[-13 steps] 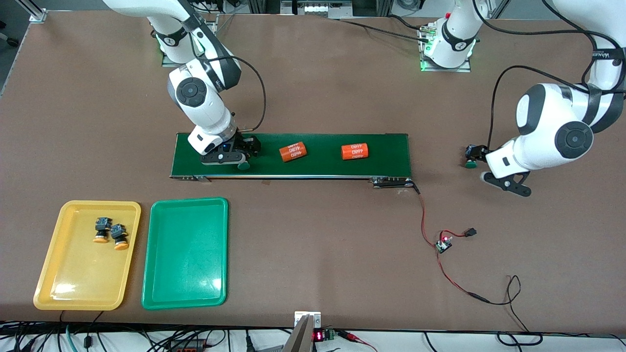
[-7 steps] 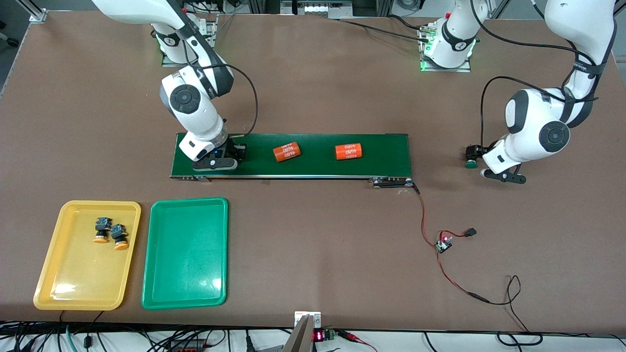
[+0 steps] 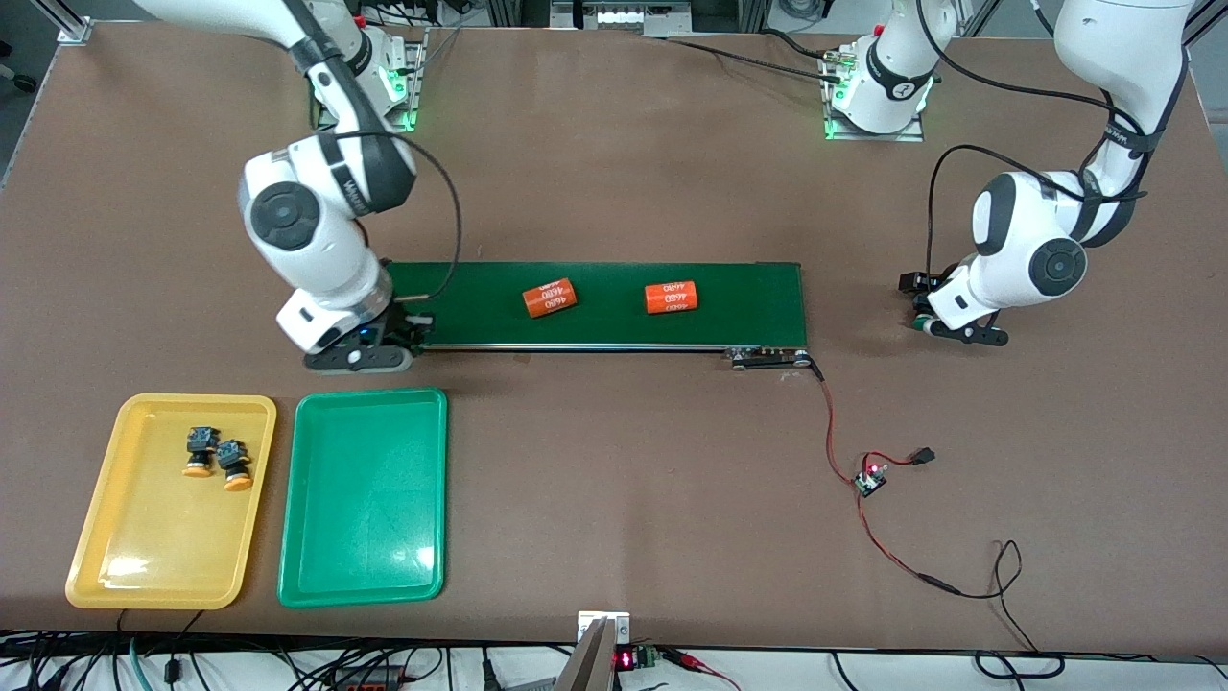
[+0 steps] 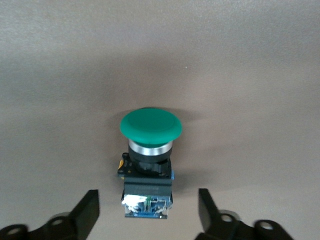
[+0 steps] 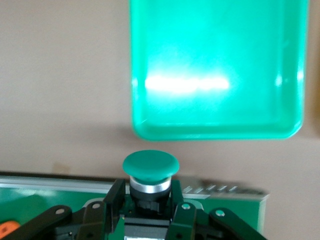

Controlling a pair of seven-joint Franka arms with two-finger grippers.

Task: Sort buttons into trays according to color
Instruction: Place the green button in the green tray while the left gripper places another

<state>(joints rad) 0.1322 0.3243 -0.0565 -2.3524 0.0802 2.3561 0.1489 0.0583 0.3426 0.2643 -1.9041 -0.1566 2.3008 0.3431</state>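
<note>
Green button [image 5: 150, 172] clamped in the right end effector [image 5: 148, 202], cap pointing toward the green tray [image 5: 217, 70]; fingers [image 5: 114, 200] closed on its dark body. In the front view, right end effector [image 3: 384, 341] up over the belt's [image 3: 614, 302] end toward the right arm's end of the table [image 3: 614, 144], just above the belt edge nearest the green tray [image 3: 365, 497].

Second green button [image 4: 148, 160] lying on the bare table, cap toward the left wrist camera, body between the left end effector's [image 4: 148, 212] fingers [image 4: 86, 210]. Fingers spread, one on each side of the body, not touching it. In the front view, left end effector [image 3: 929, 309] low at the table off the belt's other end, button mostly hidden beneath it.

Two orange buttons [image 3: 217, 459] side by side in the yellow tray [image 3: 96, 537], in the half farther from the front camera. Green tray beside it, nothing inside. Both trays nearer the front camera than the belt.

Two orange cylinders [image 3: 549, 297] on the belt, well apart. Red and black wires [image 3: 868, 480] on the table toward the left arm's end.
</note>
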